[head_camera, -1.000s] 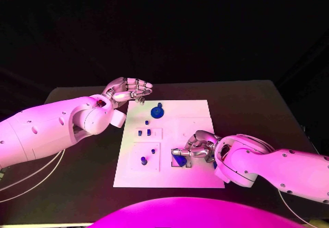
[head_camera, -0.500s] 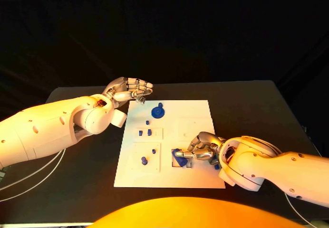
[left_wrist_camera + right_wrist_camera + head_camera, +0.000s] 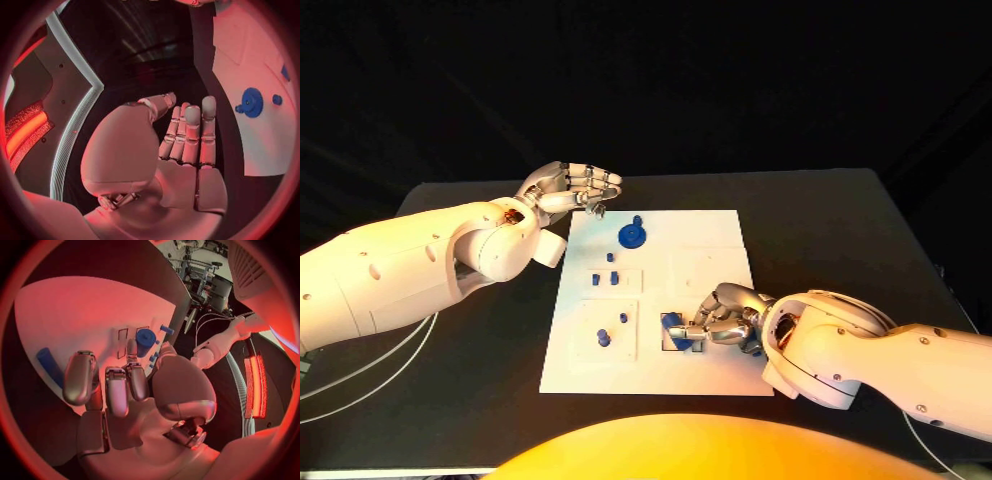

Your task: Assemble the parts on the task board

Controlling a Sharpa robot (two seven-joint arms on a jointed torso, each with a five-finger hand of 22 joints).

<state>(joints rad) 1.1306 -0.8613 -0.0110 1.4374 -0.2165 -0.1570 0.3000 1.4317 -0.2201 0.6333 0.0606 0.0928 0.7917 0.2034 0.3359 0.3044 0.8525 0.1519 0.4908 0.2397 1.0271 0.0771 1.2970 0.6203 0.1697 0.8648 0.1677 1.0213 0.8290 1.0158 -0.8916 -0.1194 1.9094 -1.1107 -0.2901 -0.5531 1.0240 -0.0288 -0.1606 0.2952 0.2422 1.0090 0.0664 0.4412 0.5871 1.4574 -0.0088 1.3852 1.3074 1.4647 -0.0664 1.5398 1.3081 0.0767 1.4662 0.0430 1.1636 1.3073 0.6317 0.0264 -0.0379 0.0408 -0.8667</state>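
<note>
Your right hand [image 3: 715, 322] sits low on the task board [image 3: 711, 240], at about five o'clock from its centre, fingers closed around a blue part [image 3: 678, 334] at the board's near square recess. From the right wrist the part reads as a short cylinder [image 3: 145, 337] held at the fingertips [image 3: 132, 351], though how firmly it is pinched you cannot tell. The risk here is a cocked entry: if you press down while the cylinder is tilted, it may jam on the recess edge or twist out of the fingers. Its long axis looks clearly tilted, slanting across the recess, but the fingers hide its foot. Your left hand [image 3: 573, 187] hangs off the board's eleven o'clock corner, fingers curled together around nothing. The blue gear [image 3: 632, 236] lies flat near twelve o'clock.
</note>
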